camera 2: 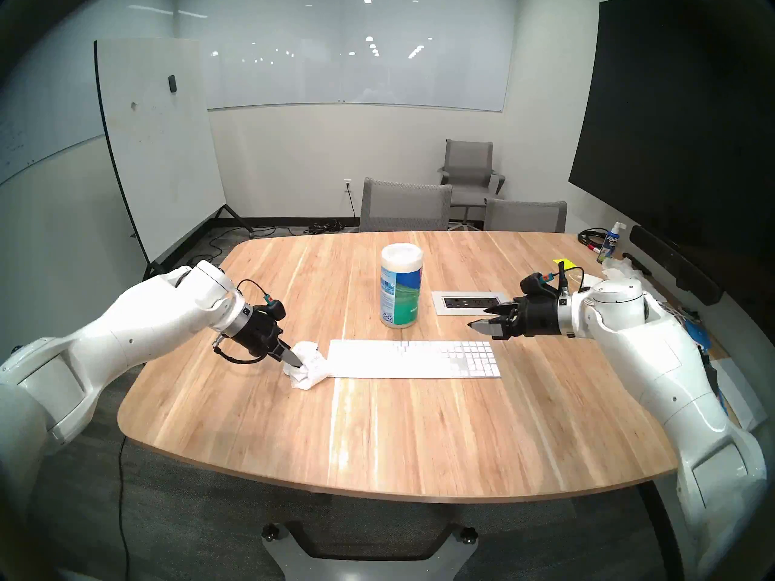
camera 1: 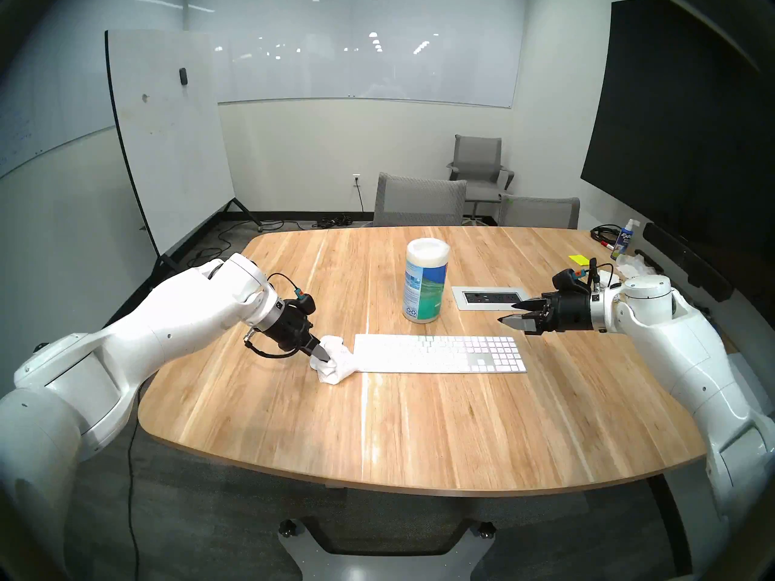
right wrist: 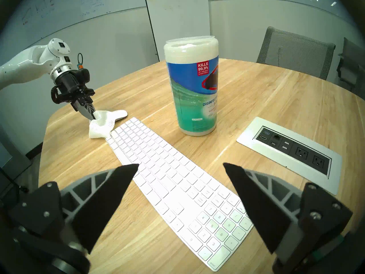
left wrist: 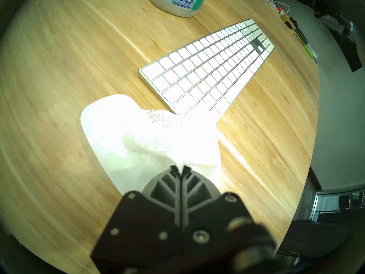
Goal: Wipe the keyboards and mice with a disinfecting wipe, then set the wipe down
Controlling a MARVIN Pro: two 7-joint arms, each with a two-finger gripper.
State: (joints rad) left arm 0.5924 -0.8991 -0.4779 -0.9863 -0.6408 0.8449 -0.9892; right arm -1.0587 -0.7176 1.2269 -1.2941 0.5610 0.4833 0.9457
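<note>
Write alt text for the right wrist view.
Across a wooden table, the left gripper pinches a white wipe draped over a mouse at the far end of a keyboard. The open right gripper frames the near end; a wipes canister stands behind.

Grey chairs point(camera 1: 419, 200) (three), whiteboard point(camera 1: 167, 140), wood table point(camera 1: 419, 433).

Slim white keyboard point(camera 1: 440, 353) lies crosswise mid-table on the wooden table point(camera 1: 419, 433). White oval mouse point(right wrist: 120, 114) sits just off its left end, thin white cloth wipe point(camera 1: 335, 360) draped over it, touching the keyboard's left end. My left gripper point(camera 1: 325, 355) is at the wipe; my right gripper point(camera 1: 513, 314) hangs above the keyboard's right end. White-lidded cylindrical canister point(camera 1: 425, 284) stands behind the keyboard, recessed outlet panel point(camera 1: 488, 297) to its right.
</note>
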